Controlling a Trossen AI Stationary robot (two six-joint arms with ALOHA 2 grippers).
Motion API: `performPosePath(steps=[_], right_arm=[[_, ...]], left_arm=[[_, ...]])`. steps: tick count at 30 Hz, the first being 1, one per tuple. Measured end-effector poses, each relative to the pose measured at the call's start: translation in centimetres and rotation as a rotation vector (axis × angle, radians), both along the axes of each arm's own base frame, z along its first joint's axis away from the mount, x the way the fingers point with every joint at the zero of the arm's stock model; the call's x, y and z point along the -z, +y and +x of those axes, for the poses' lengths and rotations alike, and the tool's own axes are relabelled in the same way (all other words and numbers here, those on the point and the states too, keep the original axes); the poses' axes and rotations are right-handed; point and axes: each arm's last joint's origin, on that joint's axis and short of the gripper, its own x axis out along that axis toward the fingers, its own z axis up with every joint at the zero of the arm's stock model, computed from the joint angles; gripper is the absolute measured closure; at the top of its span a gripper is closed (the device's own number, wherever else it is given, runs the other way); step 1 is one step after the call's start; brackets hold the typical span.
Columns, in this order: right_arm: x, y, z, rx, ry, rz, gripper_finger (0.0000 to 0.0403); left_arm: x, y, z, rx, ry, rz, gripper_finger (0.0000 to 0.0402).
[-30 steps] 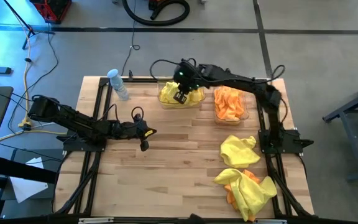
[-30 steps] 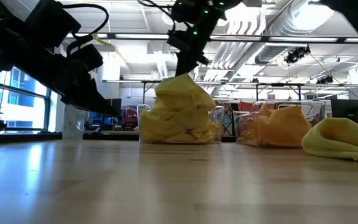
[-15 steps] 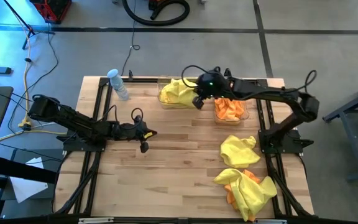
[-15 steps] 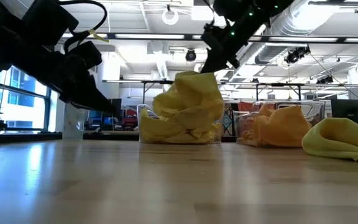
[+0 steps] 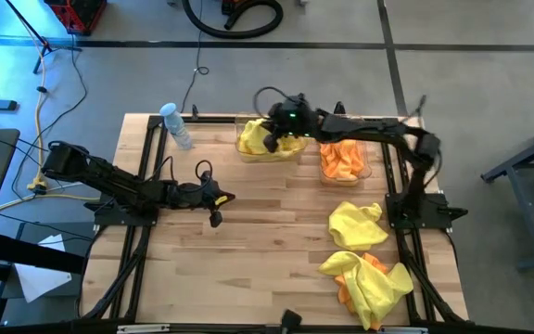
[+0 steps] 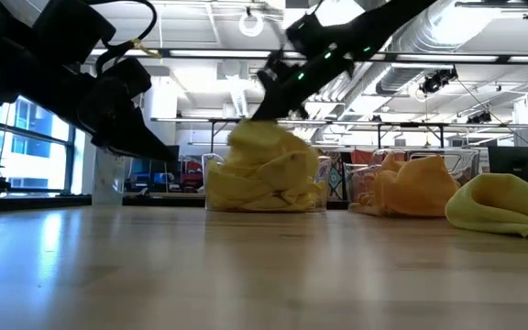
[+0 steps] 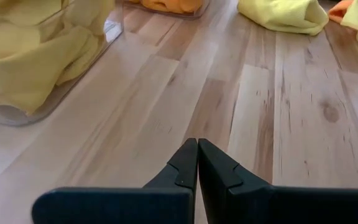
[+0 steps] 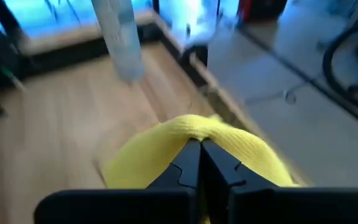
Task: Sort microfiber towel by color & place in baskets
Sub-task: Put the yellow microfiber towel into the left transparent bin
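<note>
Two clear baskets stand at the table's far edge. The left basket is heaped with yellow microfiber towels; the right basket holds orange ones. My right gripper hovers over the yellow heap, shut on its topmost towel. One loose yellow towel lies on the table's right side, and a mixed yellow and orange pile lies nearer. My left gripper waits shut above bare wood left of centre, touching nothing. My right gripper pinches the top fold of the uppermost yellow towel between its two fingertips. It comes slanting down from the table's right. The cloth peaks like a tent at the fingertips, and the rest lies on the heap in the basket. One layer or several, I cannot tell.
A clear bottle with a pale blue cap stands left of the yellow basket near the far edge. Black frame rails run along the table's left and right sides. Bare wood spreads across the table's middle and near-left part.
My right gripper swung from the yellow basket toward the orange one, drawing the top yellow towel up and rightward over the basket's rim. It then came back left over the yellow basket and lower, and the towel's peak sank onto the heap. The fingers stayed shut.
</note>
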Motion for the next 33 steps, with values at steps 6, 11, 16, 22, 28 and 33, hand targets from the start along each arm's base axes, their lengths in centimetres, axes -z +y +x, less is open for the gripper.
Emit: performPosePath(steps=[6,11,16,22,28,33], right_arm=[[3.1,-2.0,4.3,-0.012,0.223,0.075,0.0403],[6.4,-3.3,6.4,0.002,0.403,0.161,0.0403],[8.0,-3.9,7.0,0.045,0.506,0.181,0.0399],[7.1,-4.3,6.8,0.038,0.486,0.27,0.0344],[5.2,-4.2,6.7,0.03,0.518,0.29,0.0276],[3.1,-3.9,6.5,0.019,0.557,0.313,0.0257]], left_arm=[[0.0,0.0,0.0,0.005,0.0,0.015,0.0401],[0.0,0.0,0.0,0.005,0.003,0.017,0.0401],[0.0,0.0,0.0,0.015,0.009,0.039,0.0401],[0.0,0.0,0.0,0.015,0.009,0.039,0.0401],[0.0,0.0,0.0,0.015,0.008,0.038,0.0402],[0.0,0.0,0.0,0.022,0.011,0.034,0.0401]])
